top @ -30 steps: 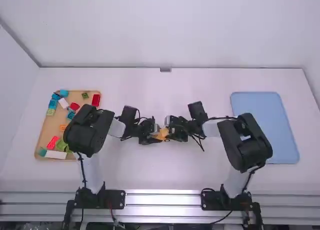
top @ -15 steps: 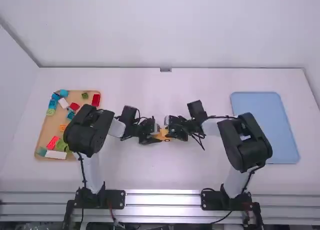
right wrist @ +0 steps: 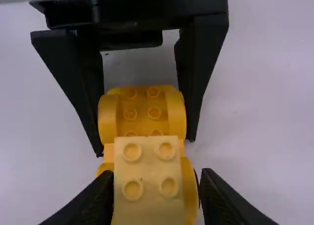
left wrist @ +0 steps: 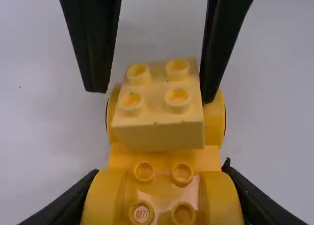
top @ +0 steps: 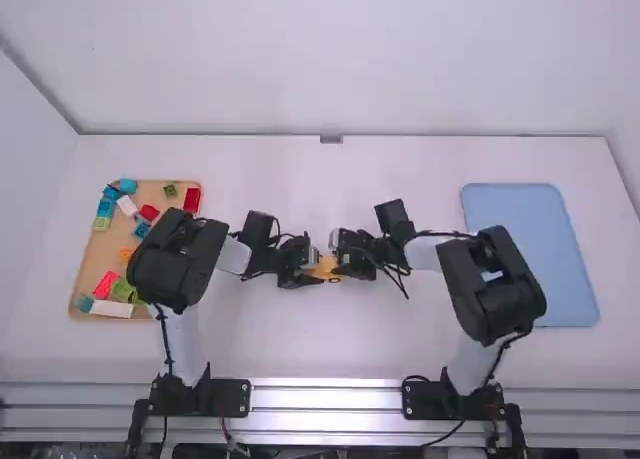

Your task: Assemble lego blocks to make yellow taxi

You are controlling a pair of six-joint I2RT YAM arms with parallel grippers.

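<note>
Where a pale yellow block [left wrist: 159,137] rests on the right-arm end of the yellow chassis [left wrist: 164,157], the next operation depends on alignment along the chassis's long axis, which runs across the table [top: 330,339] between the two arms. The right gripper [left wrist: 153,95] is the nearer tool for the block: its fingers are spread around it, one on each side, with a visible gap at one side at least. The left gripper [right wrist: 144,144] pinches the opposite end of the chassis across its rounded fenders [left wrist: 221,200]. The step in hand is probably seating the block; full engagement cannot be confirmed, and downward pressure on a skewed block could tip the chassis. Both parts are smooth, hard plastic. The block is square-edged, matte and lighter in tone, with four hollow, ring-shaped studs [left wrist: 178,98] on top; the chassis is deeper orange-yellow and glossier. Beyond the left arm, a flat wooden tray [top: 100,251] holds assorted loose bricks [top: 106,283]; beyond the right arm lies a smooth blue tray [top: 525,259] with rounded corners.
</note>
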